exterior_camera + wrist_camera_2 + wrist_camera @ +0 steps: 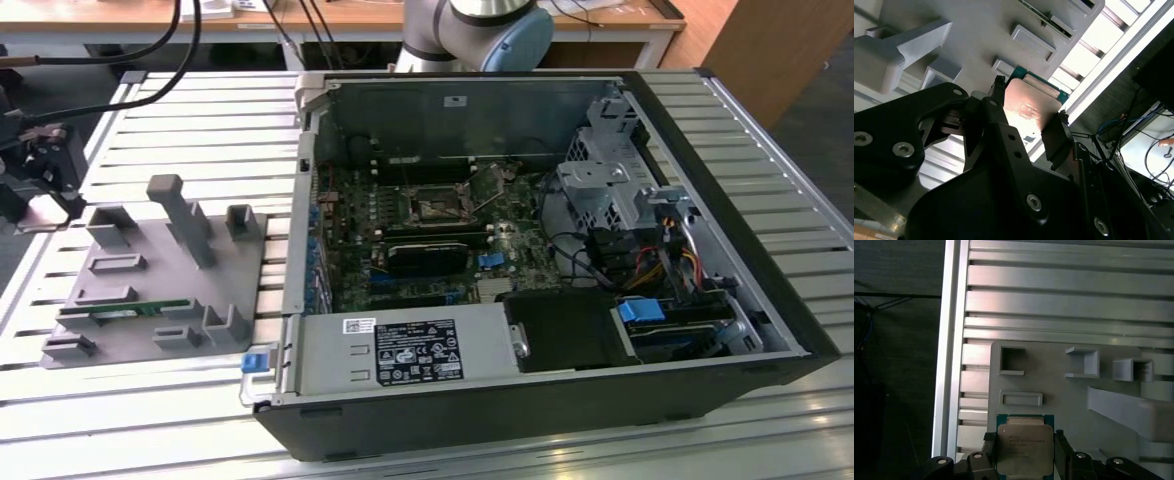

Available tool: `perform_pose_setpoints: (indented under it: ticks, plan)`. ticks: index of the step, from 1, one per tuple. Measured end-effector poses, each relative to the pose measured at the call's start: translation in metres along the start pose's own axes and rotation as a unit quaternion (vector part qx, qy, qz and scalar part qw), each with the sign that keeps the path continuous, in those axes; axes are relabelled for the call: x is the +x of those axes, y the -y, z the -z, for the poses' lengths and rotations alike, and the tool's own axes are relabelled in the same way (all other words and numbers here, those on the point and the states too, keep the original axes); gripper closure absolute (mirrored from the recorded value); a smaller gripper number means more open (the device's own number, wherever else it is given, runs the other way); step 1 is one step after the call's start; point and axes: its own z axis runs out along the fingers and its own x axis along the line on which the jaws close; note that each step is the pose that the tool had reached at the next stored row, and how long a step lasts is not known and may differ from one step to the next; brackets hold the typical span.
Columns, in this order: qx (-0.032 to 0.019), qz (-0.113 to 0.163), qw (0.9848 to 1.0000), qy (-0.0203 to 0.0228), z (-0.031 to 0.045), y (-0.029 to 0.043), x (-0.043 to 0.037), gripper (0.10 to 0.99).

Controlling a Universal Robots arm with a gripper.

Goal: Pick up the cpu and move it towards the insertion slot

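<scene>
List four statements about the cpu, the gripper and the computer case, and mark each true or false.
1. The gripper is closed on two opposite edges of the cpu. True.
2. The cpu sits in the insertion slot. False: it is over the gray fixture, outside the computer case.
3. The computer case lies open, its motherboard showing. True.
4. The green memory stick is plugged into the motherboard. False: it lies on the gray fixture.
</scene>
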Motion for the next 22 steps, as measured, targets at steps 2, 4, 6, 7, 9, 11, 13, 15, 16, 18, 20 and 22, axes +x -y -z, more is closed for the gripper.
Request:
perform_pose_setpoints:
  ticks: [2, 4, 6, 7, 9, 11, 13, 15, 16, 18, 20, 22]
  plan:
    - [0.0, 0.0, 1.0, 0.0, 0.0016, -0.0001, 0.0, 0.545]
    - [0.0, 0.0, 1.0, 0.0, 0.0031, -0.0003, 0.0, 0.545]
    - [0.0, 0.0, 1.0, 0.0, 0.0045, -0.0004, 0.0, 0.545]
    - [0.0, 0.0, 1.0, 0.0, 0.005, -0.0005, 0.0, 0.545]
    - [0.0, 0.0, 1.0, 0.0, 0.0061, -0.0006, 0.0, 0.545]
    - [-0.0001, 0.0, 1.0, 0.0001, 0.0071, -0.0007, 0.0, 0.545]
    - [0.0, 0.0, 1.0, 0.0, 0.0083, -0.0008, 0.0, 0.545]
    - [-0.0001, 0.0, 1.0, 0.0001, 0.0091, -0.0009, 0.0, 0.545]
    - [0.0, 0.0, 1.0, 0.0, 0.0097, -0.001, 0.0, 0.545]
    - [-0.0001, 0.0, 1.0, 0.0001, 0.0105, -0.0011, 0.0, 0.545]
    - [0.0, 0.0, 1.0, 0.0, 0.0116, -0.0013, 0.0, 0.545]
    - [-0.0001, 0.0, 1.0, 0.0, 0.0128, -0.0014, 0.0, 0.545]
